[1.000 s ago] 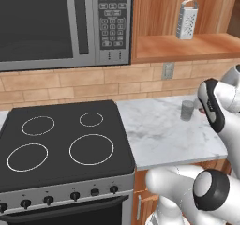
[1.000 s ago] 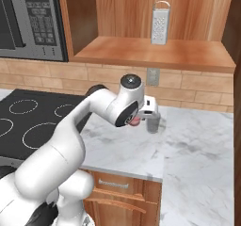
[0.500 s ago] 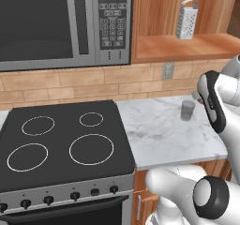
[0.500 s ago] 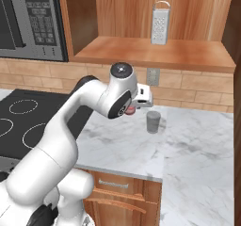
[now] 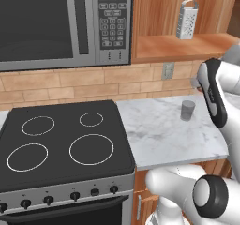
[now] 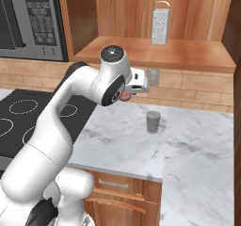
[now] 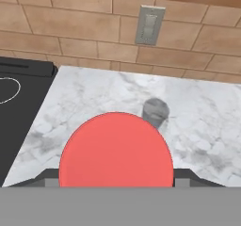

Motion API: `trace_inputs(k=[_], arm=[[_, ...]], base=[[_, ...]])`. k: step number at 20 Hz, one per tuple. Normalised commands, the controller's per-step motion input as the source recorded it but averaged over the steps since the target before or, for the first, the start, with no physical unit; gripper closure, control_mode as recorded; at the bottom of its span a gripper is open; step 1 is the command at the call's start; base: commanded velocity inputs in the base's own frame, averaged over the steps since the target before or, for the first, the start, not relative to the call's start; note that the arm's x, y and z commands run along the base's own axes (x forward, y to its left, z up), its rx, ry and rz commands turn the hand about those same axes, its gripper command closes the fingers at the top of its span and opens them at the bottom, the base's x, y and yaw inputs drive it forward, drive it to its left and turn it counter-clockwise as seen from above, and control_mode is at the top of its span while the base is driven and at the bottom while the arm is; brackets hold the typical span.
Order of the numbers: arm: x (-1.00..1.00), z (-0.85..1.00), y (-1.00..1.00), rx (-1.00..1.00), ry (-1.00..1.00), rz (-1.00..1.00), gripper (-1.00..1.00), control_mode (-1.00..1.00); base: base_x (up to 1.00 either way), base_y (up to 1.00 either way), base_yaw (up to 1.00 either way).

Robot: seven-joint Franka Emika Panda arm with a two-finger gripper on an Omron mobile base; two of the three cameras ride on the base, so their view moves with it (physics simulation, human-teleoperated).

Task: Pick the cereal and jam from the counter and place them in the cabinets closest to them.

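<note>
Marbled counter (image 5: 159,130) under wooden cabinets (image 5: 187,46)

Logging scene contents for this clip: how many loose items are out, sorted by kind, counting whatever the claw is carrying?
Metal box grater, on the open cabinet shelf: 1
Grey cup, on the marbled counter: 1
Red jam jar, between the claw's fingers: 1
Total: 3

stone, wood, metal and brick surfaces

the counter (image 5: 159,135) looks like polished white-grey marbled stone. the cabinets (image 6: 155,53) are warm wood with visible grain. the grater (image 6: 160,23) is shiny perforated metal, the cup (image 6: 153,122) is matt grey. the stovetop (image 5: 61,144) is smooth black, the wall (image 7: 70,32) is brick, the jam (image 7: 116,150) shows plain matt red.
</note>
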Motion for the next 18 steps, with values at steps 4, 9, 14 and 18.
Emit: trace_inputs(k=[4, 9, 14, 18], arm=[[0.00, 0.56, 0.12, 0.00, -0.01, 0.00, 1.00, -1.00], [0.00, 0.58, 0.09, 0.00, 0.00, 0.00, 1.00, -1.00], [0.00, 0.58, 0.08, 0.00, -0.02, 0.00, 1.00, -1.00], [0.00, 0.50, 0.10, 0.00, -0.06, 0.00, 1.00, -1.00]], base=[[0.00, 0.00, 0.00], [0.00, 0.00, 0.00], [0.00, 0.00, 0.00], [0.00, 0.00, 0.00]])
